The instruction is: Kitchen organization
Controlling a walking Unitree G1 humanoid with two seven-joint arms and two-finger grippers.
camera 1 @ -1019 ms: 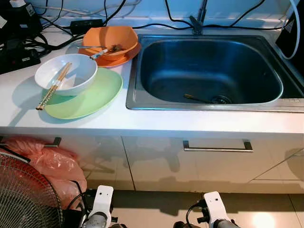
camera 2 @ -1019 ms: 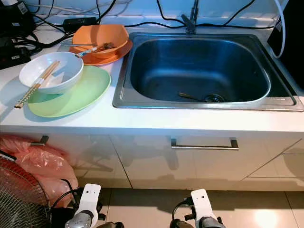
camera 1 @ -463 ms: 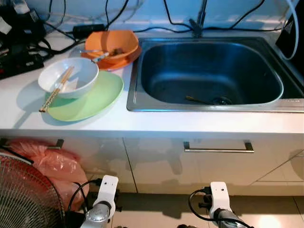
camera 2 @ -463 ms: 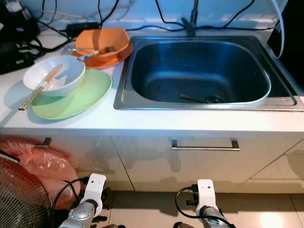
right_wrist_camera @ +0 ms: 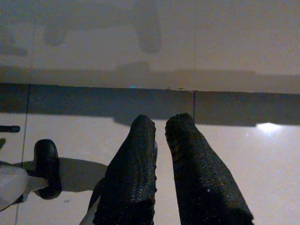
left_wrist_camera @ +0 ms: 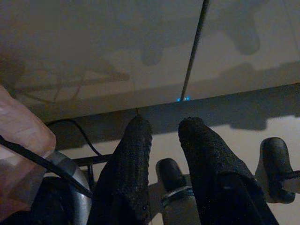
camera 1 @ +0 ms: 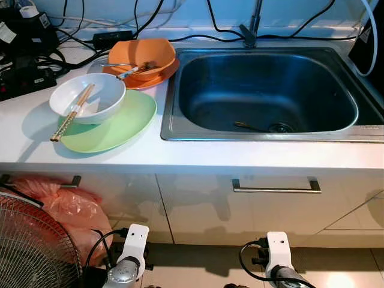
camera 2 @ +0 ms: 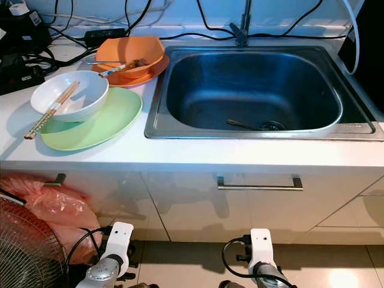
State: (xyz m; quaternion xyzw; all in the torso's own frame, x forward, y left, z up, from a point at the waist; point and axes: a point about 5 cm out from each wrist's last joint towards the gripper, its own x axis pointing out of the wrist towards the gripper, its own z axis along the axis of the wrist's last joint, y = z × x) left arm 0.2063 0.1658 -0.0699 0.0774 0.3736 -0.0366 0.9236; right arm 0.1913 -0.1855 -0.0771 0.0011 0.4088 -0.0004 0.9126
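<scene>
Left of the sink (camera 1: pixel 170 90), a white bowl (camera 1: pixel 88 98) with chopsticks (camera 1: pixel 72 112) sits on a green plate (camera 1: pixel 114 126); an orange bowl (camera 1: pixel 139 56) lies behind. Both grippers hang low by the cabinet: left gripper (left_wrist_camera: pixel 164 129) slightly spread, right gripper (right_wrist_camera: pixel 160 124) nearly pressed together.

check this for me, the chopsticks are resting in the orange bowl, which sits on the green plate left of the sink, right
Not quite: the chopsticks rest in the white bowl, not an orange one, as the left eye view shows. That white bowl does sit on the green plate left of the sink. The orange bowl sits further back.
</scene>
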